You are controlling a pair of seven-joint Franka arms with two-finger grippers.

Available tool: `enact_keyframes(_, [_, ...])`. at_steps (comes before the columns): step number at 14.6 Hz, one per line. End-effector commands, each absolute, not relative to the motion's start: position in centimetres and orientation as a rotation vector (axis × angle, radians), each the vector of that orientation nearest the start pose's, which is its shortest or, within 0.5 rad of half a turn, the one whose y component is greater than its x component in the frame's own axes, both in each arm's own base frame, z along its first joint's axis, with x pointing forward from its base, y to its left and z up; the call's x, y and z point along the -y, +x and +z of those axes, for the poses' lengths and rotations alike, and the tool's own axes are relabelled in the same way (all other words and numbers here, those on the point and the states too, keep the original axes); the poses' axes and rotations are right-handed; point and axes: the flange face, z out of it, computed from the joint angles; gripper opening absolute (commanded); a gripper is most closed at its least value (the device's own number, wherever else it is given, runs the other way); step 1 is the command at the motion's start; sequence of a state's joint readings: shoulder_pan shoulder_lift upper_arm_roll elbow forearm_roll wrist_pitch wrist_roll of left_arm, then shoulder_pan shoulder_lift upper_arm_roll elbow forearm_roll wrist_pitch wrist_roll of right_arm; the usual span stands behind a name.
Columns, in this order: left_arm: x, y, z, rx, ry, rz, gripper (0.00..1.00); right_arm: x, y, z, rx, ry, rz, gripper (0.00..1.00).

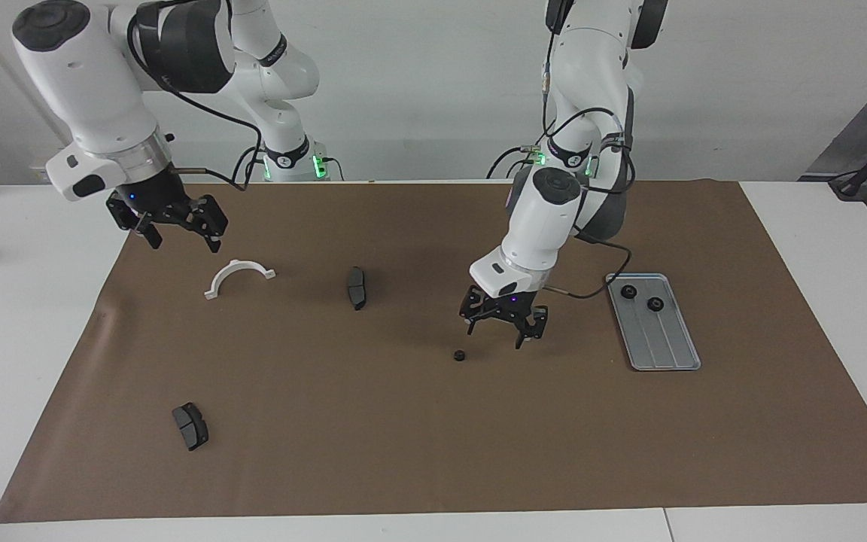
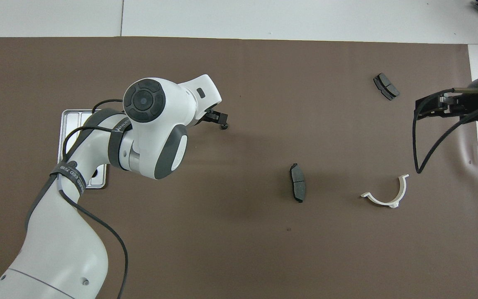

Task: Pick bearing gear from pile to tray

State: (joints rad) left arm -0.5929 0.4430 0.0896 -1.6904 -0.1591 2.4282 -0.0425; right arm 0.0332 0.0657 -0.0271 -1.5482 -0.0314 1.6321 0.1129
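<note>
From across the table, the left gripper hangs low over the brown mat, jaws spread wide and empty, just beside the loose gear but not yet over it. The tray lies near the left arm's end of the mat and already carries 2 gears. The right gripper waits, raised and wide open with nothing in it, above the mat's edge close to the white bracket; 2 brake pads lie apart on the mat.

Seen from overhead, the left gripper nearly covers the gear, while the tray is mostly hidden under the arm.

The risk is an off-centre descent: a fingertip landing on so small a part could flick it away or pinch only its rim, so it slips on the lift.
</note>
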Motion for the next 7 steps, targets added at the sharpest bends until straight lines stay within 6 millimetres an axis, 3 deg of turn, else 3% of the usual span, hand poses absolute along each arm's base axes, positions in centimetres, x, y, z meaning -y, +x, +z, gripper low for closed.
enact_keyframes(1, [35.6, 60.5, 36.3, -0.608, -3.221, -0.478, 1.00, 0.3, 56.0, 62.1, -0.159, -3.177, 0.021, 1.00])
enact_keyframes(5, [36.6, 59.8, 34.5, -0.648, -3.207, -0.462, 0.79, -0.7, 55.8, 61.7, -0.123, -3.170, 0.000, 1.00])
enact_keyframes(7, [36.4, 59.7, 33.5, -0.648, -3.202, -0.469, 0.78, -0.1, 55.9, 61.7, -0.133, -3.170, 0.000, 1.00])
